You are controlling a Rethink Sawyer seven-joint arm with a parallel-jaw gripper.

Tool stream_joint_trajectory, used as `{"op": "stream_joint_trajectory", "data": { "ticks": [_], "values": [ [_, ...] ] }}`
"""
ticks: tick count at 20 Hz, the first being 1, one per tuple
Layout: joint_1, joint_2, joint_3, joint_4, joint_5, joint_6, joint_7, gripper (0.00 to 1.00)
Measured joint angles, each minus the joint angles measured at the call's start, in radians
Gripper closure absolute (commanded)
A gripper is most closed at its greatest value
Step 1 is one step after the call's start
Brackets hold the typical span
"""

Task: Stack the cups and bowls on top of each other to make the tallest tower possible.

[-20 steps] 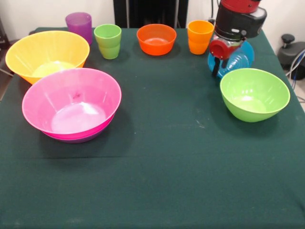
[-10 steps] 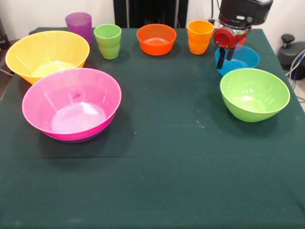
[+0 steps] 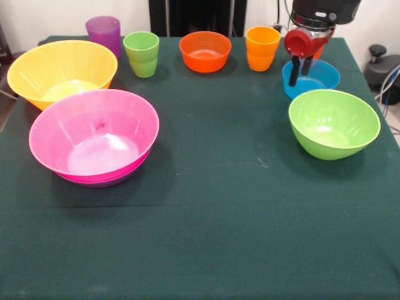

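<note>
My gripper [image 3: 299, 79] hangs open at the far right, its fingers [image 3: 294, 72] just over the far rim of the blue bowl [image 3: 312, 80], which sits flat on the cloth. In front of it stands the light green bowl [image 3: 334, 123]. On the left, the pink bowl [image 3: 94, 134] is nested in the purple bowl [image 3: 94, 182], of which only a low edge shows. Behind them is the yellow bowl [image 3: 62, 72]. Along the back stand the purple cup [image 3: 104, 32], the light green cup [image 3: 141, 54], the orange bowl [image 3: 205, 51], and an orange cup [image 3: 262, 47], with another orange piece apart from it, behind the gripper.
The dark green tablecloth [image 3: 212, 206] covers the whole table. A grey object with cables [image 3: 382, 69] sits beyond the table's right edge.
A little earlier the gripper held the blue bowl tilted above the cloth. The bowl now lies flat on the table, let go, and the gripper has risen a little.
</note>
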Motion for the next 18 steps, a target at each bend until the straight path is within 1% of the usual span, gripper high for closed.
{"op": "stream_joint_trajectory", "data": {
  "ticks": [11,18],
  "values": [
    [0.000,0.049,0.000,0.000,0.000,0.000,0.000,0.00],
    [0.001,0.048,0.000,0.000,0.000,0.000,0.000,0.00]
  ]
}}
